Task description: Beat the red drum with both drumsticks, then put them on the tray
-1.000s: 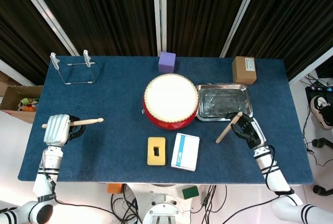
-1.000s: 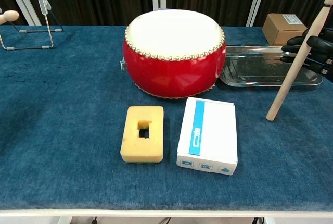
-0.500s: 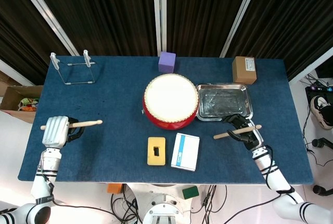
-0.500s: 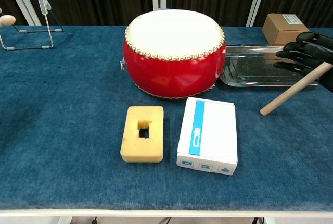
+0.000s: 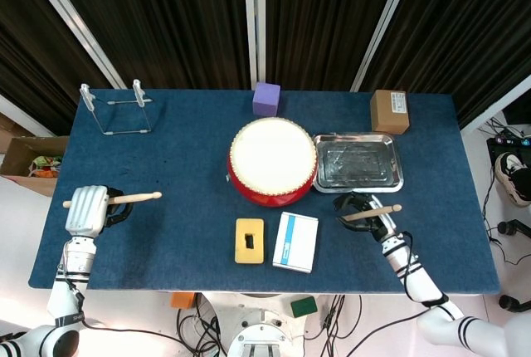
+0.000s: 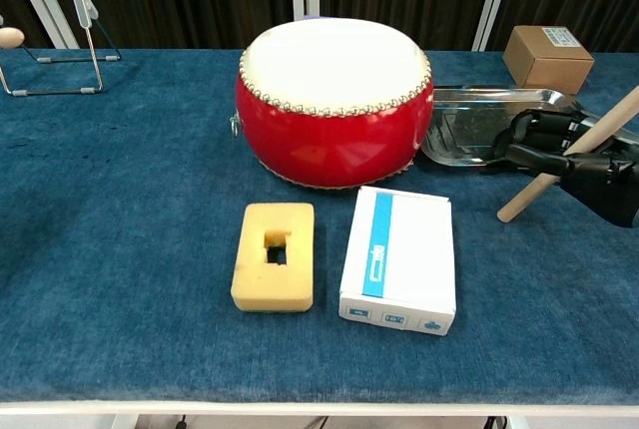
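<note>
Red drum: sits in the middle of the blue table, white skin facing up, tray just beside it on the right
Tray: shiny metal, flat on the table, nothing lying in it
Right hand: black, low over the table in front of the tray, fingers partly open, a wooden stick lying across the hand
Right drumstick: held near its middle, one end poking out toward the drum side and the other toward the right edge; in the chest view it slants up to the right
Left hand: pale grey, near the left edge of the table, fingers closed around the other stick
Left drumstick: lies almost level, its long end pointing toward the drum, well apart from it
Yellow sponge block: in front of the drum, with a hole in its top
White box: has a blue stripe, just beside the sponge
Purple block: behind the drum
Brown box: behind the tray
Wire stand: far back on the left
</note>
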Robot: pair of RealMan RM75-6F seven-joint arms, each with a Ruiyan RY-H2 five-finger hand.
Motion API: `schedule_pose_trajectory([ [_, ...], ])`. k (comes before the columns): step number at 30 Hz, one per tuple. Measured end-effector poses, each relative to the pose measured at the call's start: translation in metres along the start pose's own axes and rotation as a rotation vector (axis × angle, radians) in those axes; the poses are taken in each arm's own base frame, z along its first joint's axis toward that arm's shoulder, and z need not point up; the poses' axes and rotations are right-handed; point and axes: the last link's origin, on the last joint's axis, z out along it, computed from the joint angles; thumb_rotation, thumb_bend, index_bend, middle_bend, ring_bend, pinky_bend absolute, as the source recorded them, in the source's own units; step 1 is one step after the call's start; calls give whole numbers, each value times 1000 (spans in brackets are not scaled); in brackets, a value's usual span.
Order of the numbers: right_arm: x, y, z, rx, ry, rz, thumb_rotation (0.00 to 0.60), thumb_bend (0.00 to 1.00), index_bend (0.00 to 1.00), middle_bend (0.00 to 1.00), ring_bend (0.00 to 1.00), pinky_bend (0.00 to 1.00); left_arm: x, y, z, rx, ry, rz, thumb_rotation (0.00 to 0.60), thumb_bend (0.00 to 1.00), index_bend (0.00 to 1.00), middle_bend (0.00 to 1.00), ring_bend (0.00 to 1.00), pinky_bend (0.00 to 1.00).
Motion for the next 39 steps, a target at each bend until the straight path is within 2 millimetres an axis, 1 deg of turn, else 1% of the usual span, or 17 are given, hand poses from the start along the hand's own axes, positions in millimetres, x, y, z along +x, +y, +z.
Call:
schedule_pose_trajectory([
  [1, -1, 1, 1, -2, 4, -2, 600, 176, 824, 712, 488, 459, 0, 0, 0, -1, 0, 0, 600, 335, 1000, 1000, 1000, 1000],
  [2, -2, 1, 3, -2, 11, -5, 600, 176, 870, 763, 540, 494, 0, 0, 0, -1, -1, 1, 600, 335, 1000, 1000, 1000, 1000],
  [4, -3, 2, 6, -2, 21, -8, 600, 176, 923, 832, 618, 557, 0, 0, 0, -2, -3, 2, 600, 335, 1000, 1000, 1000, 1000],
  [7, -6, 4, 10, -8, 32, -15, 600, 176, 980, 885, 696, 627, -1, 0, 1, -3, -6, 1, 600, 334, 1000, 1000, 1000, 1000],
  [9, -8, 6, 12, -14, 29, -27, 600, 176, 1000, 908, 741, 666, -1, 0, 1, -4, -7, 2, 600, 335, 1000, 1000, 1000, 1000],
  [14, -15, 10, 15, -25, 7, -91, 600, 185, 1000, 951, 838, 745, -2, -1, 2, -7, -8, 2, 600, 334, 1000, 1000, 1000, 1000],
  [16, -17, 10, 16, -21, -2, -120, 600, 258, 1000, 975, 870, 768, -1, -1, 2, -7, -7, 3, 600, 334, 1000, 1000, 1000, 1000],
  [18, -19, 8, 17, -7, -11, -153, 600, 437, 1000, 997, 913, 803, -1, -2, 2, -8, -6, 5, 600, 335, 1000, 1000, 1000, 1000],
  [19, -20, 6, 17, 0, -15, -166, 600, 501, 1000, 999, 928, 818, -1, -2, 3, -9, -5, 8, 600, 335, 1000, 1000, 1000, 1000],
  [20, -21, 5, 17, 7, -18, -186, 600, 615, 1000, 1000, 954, 846, -1, -2, 3, -11, -5, 10, 600, 336, 1000, 1000, 1000, 1000],
  [22, -21, 2, 18, 15, -26, -228, 600, 739, 1000, 1000, 987, 897, 0, -3, 3, -18, -8, 19, 600, 338, 1000, 1000, 1000, 1000],
  [26, -19, -3, 18, 20, -61, -410, 600, 866, 1000, 1000, 1000, 997, 0, -3, 6, -33, -18, 48, 600, 339, 1000, 1000, 1000, 1000],
  [29, -17, -11, 18, 23, -86, -592, 600, 919, 1000, 1000, 1000, 1000, 2, -3, 9, -44, -20, 71, 600, 340, 1000, 1000, 1000, 1000],
  [31, -15, -18, 18, 23, -101, -710, 600, 928, 1000, 1000, 1000, 1000, 3, -3, 11, -53, -20, 84, 600, 340, 1000, 1000, 1000, 1000],
  [34, -14, -33, 16, 19, -128, -908, 600, 931, 1000, 1000, 1000, 1000, 7, 0, 15, -72, -20, 103, 600, 341, 1000, 1000, 1000, 1000],
  [37, -13, -54, 12, 6, -151, -1095, 600, 932, 1000, 1000, 1000, 1000, 12, 7, 22, -102, -14, 120, 600, 342, 1000, 1000, 1000, 1000],
  [39, -12, -75, 8, -7, -160, -1232, 600, 931, 1000, 1000, 1000, 1000, 14, 12, 28, -122, -11, 130, 600, 345, 1000, 1000, 1000, 1000],
])
